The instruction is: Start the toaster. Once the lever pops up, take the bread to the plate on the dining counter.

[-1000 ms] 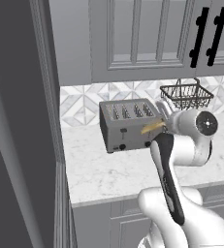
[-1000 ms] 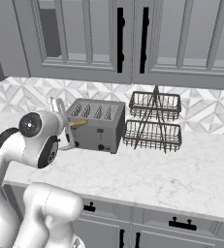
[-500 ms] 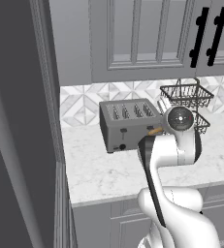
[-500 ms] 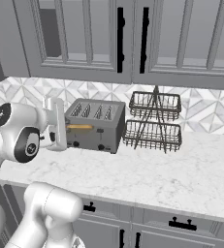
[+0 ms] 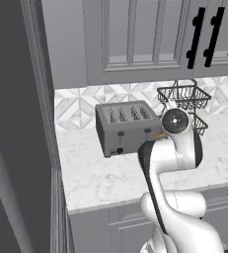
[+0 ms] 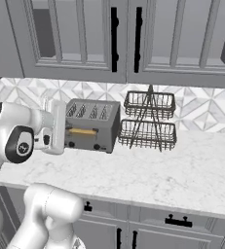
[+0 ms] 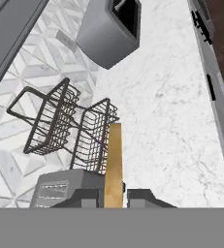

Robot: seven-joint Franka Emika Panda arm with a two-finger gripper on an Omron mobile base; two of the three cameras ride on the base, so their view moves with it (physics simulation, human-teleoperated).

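We see our hand (image 7: 114,193) pinching the bread (image 7: 114,164) edge-on between its two dark fingertips, the slice held clear of the toaster (image 6: 91,125), out in front of its front face in the right base view, where the golden crust (image 6: 83,131) shows against the grey metal. The toaster stands on the marble tabletop (image 6: 148,170) near the patterned back wall, with a two-tier wire basket (image 6: 147,121) just beside it. In the hand view a grey box-like container (image 7: 109,30) stands farther along the tabletop
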